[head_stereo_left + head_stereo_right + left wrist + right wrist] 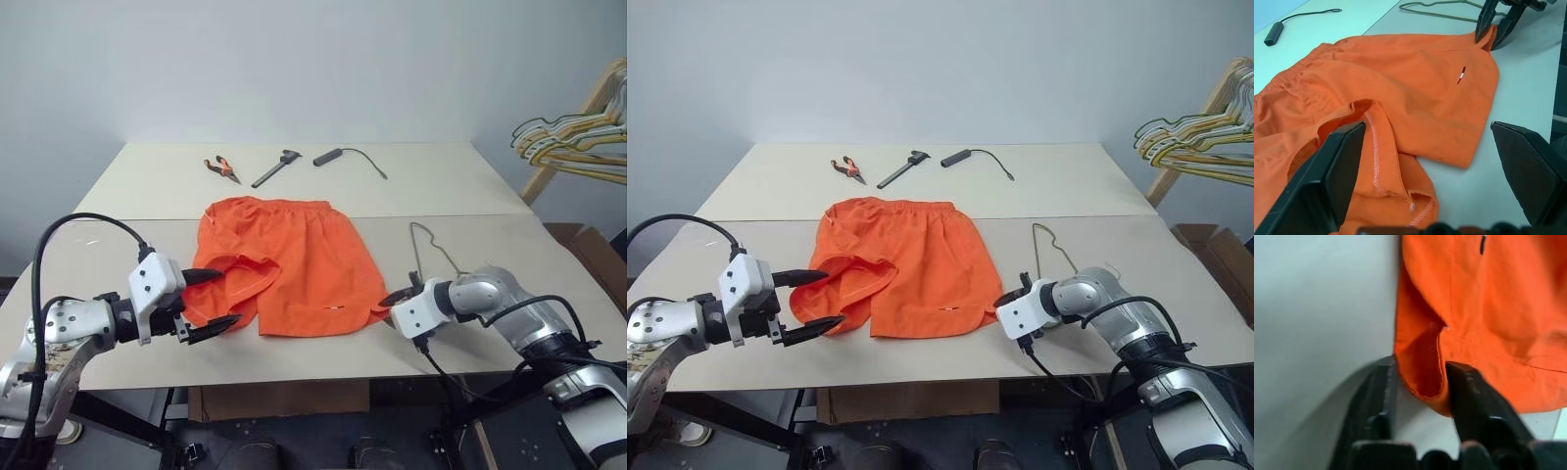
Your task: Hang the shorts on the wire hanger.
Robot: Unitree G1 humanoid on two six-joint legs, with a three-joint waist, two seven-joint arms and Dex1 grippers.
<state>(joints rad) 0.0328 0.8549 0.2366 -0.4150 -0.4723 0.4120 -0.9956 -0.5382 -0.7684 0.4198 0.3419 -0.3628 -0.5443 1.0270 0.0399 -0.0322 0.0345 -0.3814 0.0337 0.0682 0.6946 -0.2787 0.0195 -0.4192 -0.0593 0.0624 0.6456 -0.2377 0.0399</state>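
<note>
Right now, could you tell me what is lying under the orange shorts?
Only the beige table shows around the shorts; the wire hanger lies beside them, uncovered. Anything beneath the fabric is hidden.

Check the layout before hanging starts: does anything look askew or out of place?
The shorts lie flat except one leg hem, folded back near the left gripper. Otherwise nothing stands out.

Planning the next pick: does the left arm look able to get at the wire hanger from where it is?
Probably not directly: the wire hanger lies past the shorts, beside the right tool; the left tool hovers at the opposite hem.
</note>
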